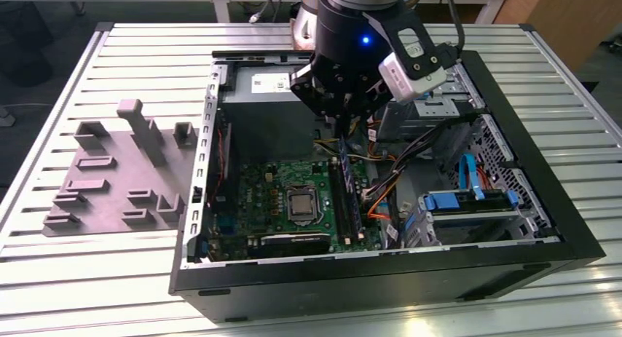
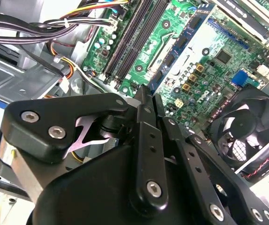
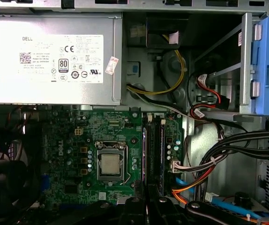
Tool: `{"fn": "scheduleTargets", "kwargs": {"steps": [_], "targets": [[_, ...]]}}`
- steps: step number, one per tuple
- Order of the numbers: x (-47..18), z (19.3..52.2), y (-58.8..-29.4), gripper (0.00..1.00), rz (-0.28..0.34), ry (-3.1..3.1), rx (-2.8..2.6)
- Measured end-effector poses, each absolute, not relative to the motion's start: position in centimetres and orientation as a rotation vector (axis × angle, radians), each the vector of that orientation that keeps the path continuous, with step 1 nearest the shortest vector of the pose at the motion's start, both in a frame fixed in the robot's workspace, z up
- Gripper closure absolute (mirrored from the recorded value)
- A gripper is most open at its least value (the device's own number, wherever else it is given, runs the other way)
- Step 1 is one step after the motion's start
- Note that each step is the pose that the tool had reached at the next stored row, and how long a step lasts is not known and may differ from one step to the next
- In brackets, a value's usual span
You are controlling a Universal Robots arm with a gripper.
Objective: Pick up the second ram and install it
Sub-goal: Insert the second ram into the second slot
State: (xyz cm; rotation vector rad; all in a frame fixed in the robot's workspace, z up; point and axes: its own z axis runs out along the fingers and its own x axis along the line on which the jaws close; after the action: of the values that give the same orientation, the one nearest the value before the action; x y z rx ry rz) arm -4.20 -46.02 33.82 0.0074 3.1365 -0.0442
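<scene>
My gripper [image 1: 342, 126] hangs inside the open computer case [image 1: 389, 268], over the far end of the black memory sockets [image 1: 342, 206]. Its fingers [image 2: 145, 101] are closed on something thin, most likely the ram. A long dark blue-green stick, the ram [image 1: 348, 195], stands on edge in the sockets at the fingertips. In the first wrist view the ram [image 3: 161, 150] sits in a socket beside the processor [image 3: 110, 164]. I cannot tell for certain whether the fingertips hold the ram.
A grey moulded tray [image 1: 107, 177] with raised blocks lies on the slatted table at the exterior view's left. The case holds a power supply [image 3: 55, 51], cable bundles [image 1: 394, 180], a blue drive bay [image 1: 467, 202] and a fan [image 2: 240, 136].
</scene>
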Motion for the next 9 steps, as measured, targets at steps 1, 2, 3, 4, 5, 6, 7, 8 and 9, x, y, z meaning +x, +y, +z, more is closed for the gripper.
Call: {"fn": "scheduleTargets", "kwargs": {"steps": [1,2,3,4,5,6,7,8,9], "targets": [[-4.2,33.8,-46.0,0.86,-0.044,3.136,0.007],[-4.2,33.8,-46.0,0.86,-0.044,3.136,0.007],[-4.2,33.8,-46.0,0.86,-0.044,3.136,0.007],[-4.2,33.8,-46.0,0.86,-0.044,3.136,0.007],[-4.2,33.8,-46.0,0.86,-0.044,3.136,0.007],[-4.2,33.8,-46.0,0.86,-0.044,3.136,0.007],[-3.8,33.1,-46.1,0.86,-0.044,3.146,0.000],[-3.8,32.9,-46.1,0.86,-0.044,3.147,0.000],[-3.8,32.8,-46.1,0.86,-0.044,3.149,0.001]]}}
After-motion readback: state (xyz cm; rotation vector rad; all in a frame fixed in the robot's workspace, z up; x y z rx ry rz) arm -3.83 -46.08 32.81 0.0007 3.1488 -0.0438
